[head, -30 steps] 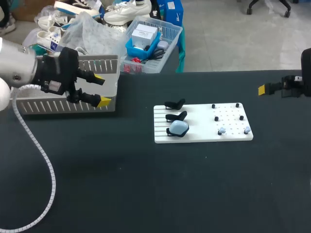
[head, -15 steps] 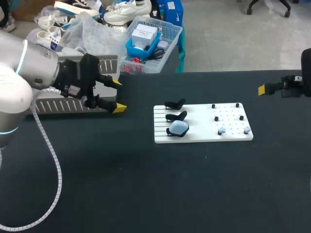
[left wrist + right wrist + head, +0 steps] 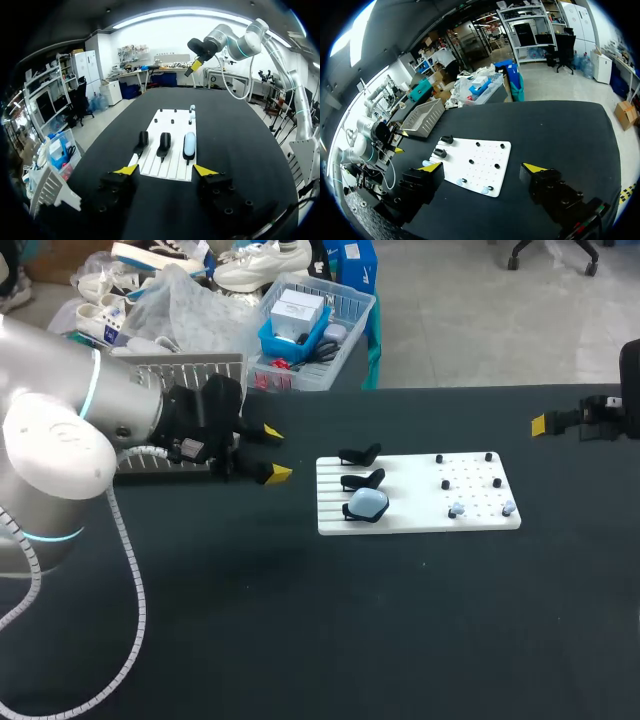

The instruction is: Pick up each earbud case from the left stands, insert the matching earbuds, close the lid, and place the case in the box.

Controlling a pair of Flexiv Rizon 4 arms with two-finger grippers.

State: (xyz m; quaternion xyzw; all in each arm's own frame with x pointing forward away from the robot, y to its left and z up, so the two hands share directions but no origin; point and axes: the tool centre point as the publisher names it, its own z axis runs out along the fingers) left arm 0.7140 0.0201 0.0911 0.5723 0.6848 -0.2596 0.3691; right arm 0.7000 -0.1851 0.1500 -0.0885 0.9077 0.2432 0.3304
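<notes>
A white board (image 3: 400, 522) lies mid-table. On its left side stand two empty black stands (image 3: 361, 454) and a third stand bearing a pale blue earbud case (image 3: 367, 504). Two pale earbuds (image 3: 457, 509) sit on pegs at the board's near right. My left gripper (image 3: 273, 452) hovers just left of the board, open and holding nothing. Seen from the left wrist, that gripper (image 3: 165, 171) faces the board's end, with the case (image 3: 189, 145) ahead of its fingers. My right gripper (image 3: 483, 168) hangs open and empty at the table's far right, well away from the board (image 3: 482, 155).
A grey slotted box (image 3: 190, 370) stands at the back left, partly hidden behind my left arm. Black pegs (image 3: 445, 483) dot the right half of the board. Dark table surface stretches in front of the board.
My left arm has swung right, from over the grey box to just beside the board's left edge, and its fingers stand a little closer together. The right arm has not moved.
</notes>
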